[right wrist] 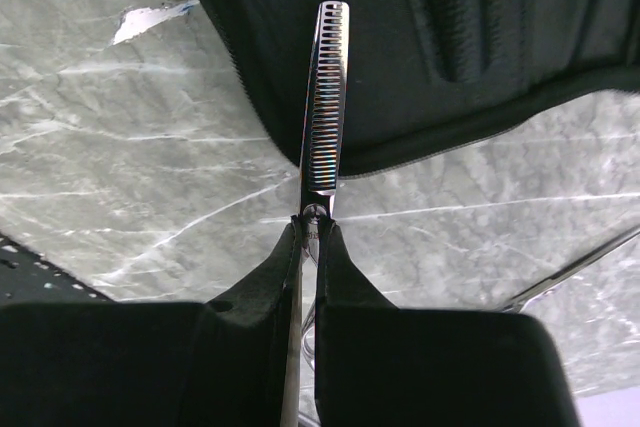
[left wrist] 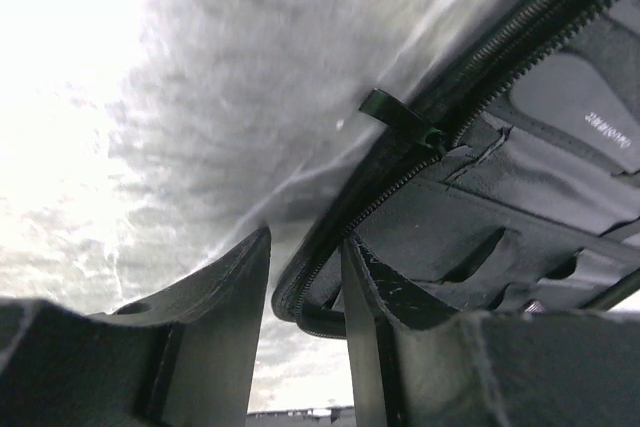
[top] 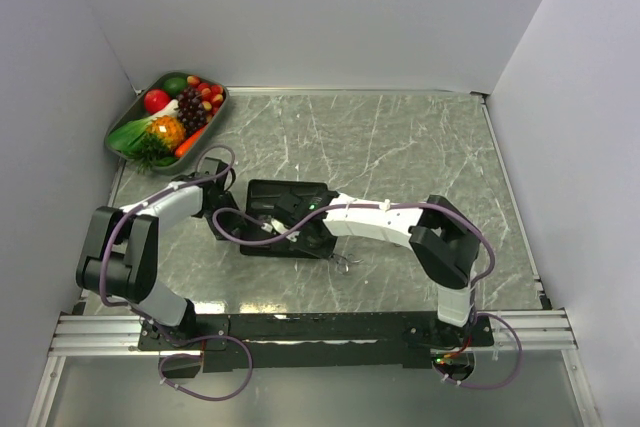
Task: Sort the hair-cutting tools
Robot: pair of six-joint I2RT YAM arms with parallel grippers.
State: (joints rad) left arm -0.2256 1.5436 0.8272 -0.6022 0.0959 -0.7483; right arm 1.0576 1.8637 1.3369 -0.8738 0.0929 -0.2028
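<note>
My right gripper is shut on a pair of silver thinning scissors, pinching them at the pivot screw. Their toothed blade points out over the near edge of the open black pouch. A second silver tool lies on the marble at the right; from above it shows just in front of the pouch. My left gripper has the zipper rim of the pouch between its part-open fingers at the pouch's left end. In the top view both grippers meet at the pouch. The black comb-like bars are not visible.
A grey tray of toy fruit and vegetables sits at the far left corner. White walls close in the table on three sides. The pouch's zipper pull sticks out from its rim.
</note>
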